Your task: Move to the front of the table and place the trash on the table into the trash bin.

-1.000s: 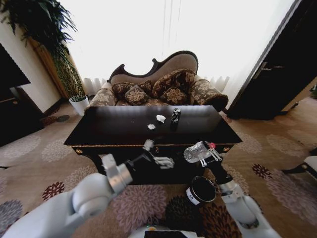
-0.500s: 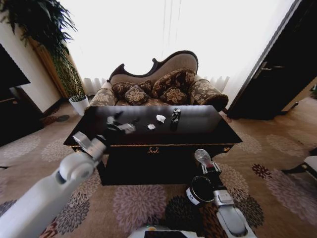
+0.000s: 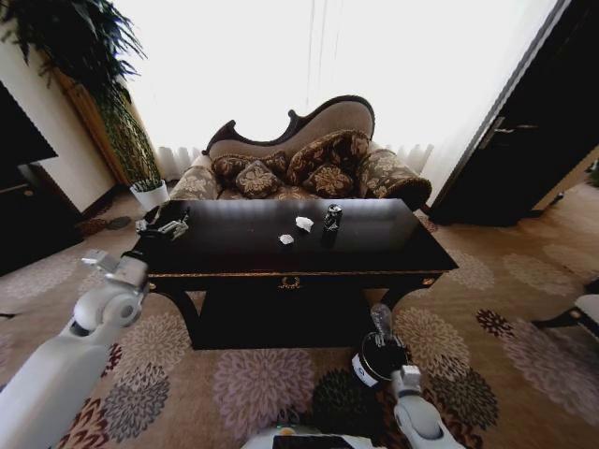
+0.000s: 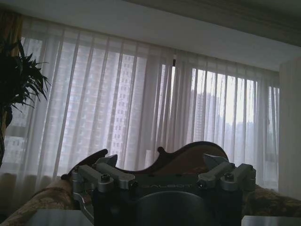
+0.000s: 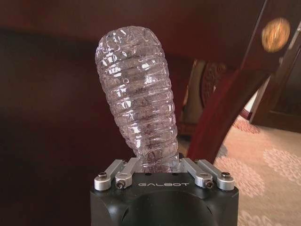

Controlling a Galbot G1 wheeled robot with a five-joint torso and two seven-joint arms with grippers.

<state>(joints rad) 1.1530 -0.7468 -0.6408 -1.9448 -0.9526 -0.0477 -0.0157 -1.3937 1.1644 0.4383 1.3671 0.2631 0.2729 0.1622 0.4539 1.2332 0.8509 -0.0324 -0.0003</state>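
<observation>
The right gripper (image 5: 162,165) has been lowered over the bin (image 3: 378,358); a clear bottle (image 5: 136,94) is clamped between its fingers, standing out beyond them. The left gripper's (image 3: 167,226) fingers are open

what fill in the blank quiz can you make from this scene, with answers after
1. The right gripper is shut on a clear plastic ____.
2. The trash bin stands on the ____.
3. The small dark can stands on the ____.
4. The left gripper is at the table's ____ end.

Answers: bottle; carpet; table; left
</observation>
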